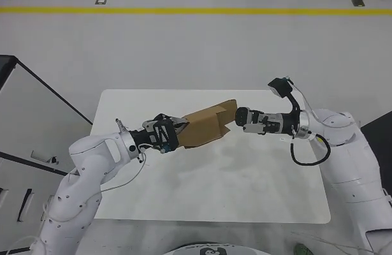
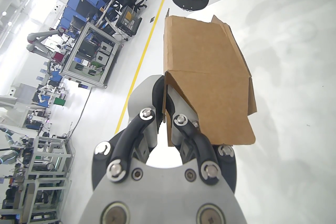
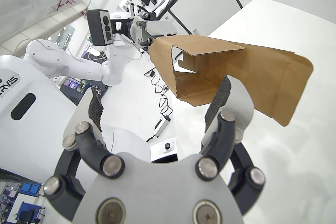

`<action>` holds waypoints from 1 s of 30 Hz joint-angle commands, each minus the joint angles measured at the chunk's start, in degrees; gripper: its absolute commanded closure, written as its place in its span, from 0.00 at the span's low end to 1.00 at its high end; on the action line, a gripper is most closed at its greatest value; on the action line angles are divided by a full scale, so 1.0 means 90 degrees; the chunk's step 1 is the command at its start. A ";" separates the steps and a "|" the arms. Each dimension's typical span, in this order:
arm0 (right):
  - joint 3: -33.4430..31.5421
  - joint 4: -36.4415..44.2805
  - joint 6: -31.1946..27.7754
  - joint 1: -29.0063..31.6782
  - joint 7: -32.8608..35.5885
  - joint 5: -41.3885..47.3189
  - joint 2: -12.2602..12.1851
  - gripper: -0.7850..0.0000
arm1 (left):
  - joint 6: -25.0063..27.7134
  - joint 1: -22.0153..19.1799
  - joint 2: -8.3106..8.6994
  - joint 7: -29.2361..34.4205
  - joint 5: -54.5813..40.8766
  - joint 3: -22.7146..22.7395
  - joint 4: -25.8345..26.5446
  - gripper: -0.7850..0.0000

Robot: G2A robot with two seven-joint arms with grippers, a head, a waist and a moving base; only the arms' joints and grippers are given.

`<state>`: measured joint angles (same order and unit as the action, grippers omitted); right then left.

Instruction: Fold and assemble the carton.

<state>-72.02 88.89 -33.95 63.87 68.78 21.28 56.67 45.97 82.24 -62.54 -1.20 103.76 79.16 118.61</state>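
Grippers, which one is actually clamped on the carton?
The left gripper, shut on an edge of the carton; the right gripper is open at the opposite end.

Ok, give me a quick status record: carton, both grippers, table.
carton: brown, partly opened into a tube, end flaps not folded in, held over the table
left gripper: shut on a flap at one end of the carton
right gripper: open, at the carton's other, open end; contact unclear
table: white, rounded corners

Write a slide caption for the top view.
Left gripper holds a partly opened carton over the white table; the open right gripper sits at its far end.
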 commanded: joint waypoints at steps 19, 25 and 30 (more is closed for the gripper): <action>0.0744 -0.0409 0.0180 -0.0449 0.0178 0.0408 0.0130 0.20 | 0.0196 -0.0025 0.0072 0.0176 -0.0670 0.0000 -0.0089 1.00; 0.0903 -0.0490 0.0069 -0.0562 0.0171 0.0220 0.0161 0.25 | 0.0228 -0.0112 0.0096 0.0194 -0.0645 -0.0058 -0.0108 1.00; 0.1055 -0.0535 0.0043 -0.0652 0.0131 0.0070 0.0192 0.47 | 0.0203 -0.0155 0.0111 0.0189 -0.0635 -0.0128 -0.0136 1.00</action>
<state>-62.80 84.17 -33.61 58.18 70.00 22.34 58.35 47.83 80.89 -61.57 0.52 98.07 78.09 117.45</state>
